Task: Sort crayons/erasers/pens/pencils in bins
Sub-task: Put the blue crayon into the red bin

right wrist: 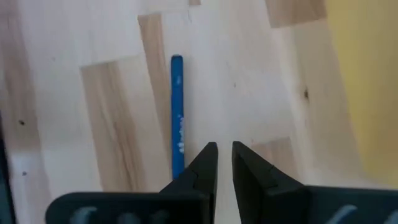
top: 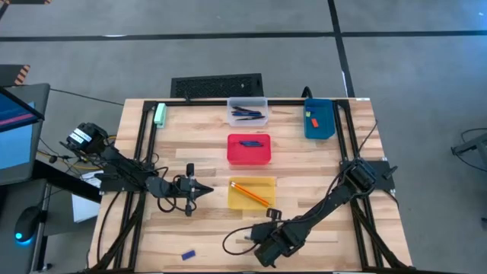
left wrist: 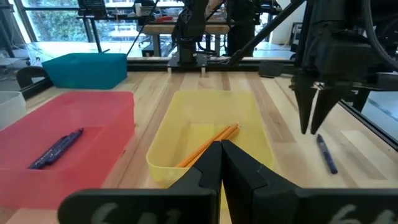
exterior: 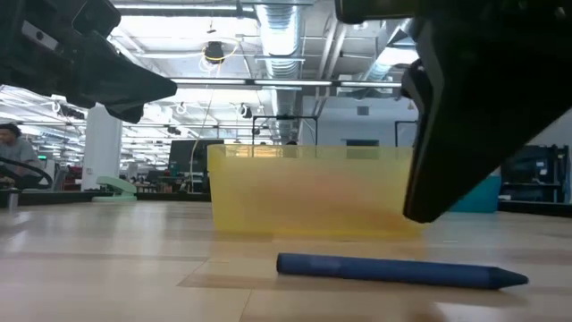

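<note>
In the high view the right end effector (top: 272,215) is hanging low over the desk (top: 319,164) in the lower middle of the frame, just below the yellow bin (top: 252,193), its fingers (right wrist: 208,163) standing nearly together with only a thin gap and gripping nothing. A blue crayon (right wrist: 177,118) is lying flat on the wood just beside those fingertips, untouched; in the low view it is stretching across the lower centre in front of the yellow bin. The left end effector (top: 204,189) is sitting at the left of the yellow bin, fully closed and empty. 2 orange pencils (top: 251,193) are lying diagonally inside the yellow bin. Above it, the red bin (top: 249,149) is holding blue crayons, the clear bin (top: 248,112) in the upper centre is holding dark pens (top: 247,114), and the blue bin (top: 319,119) at upper right is holding 2 small erasers (top: 312,119). Another short blue piece (top: 188,255) is lying at the lower left.
</note>
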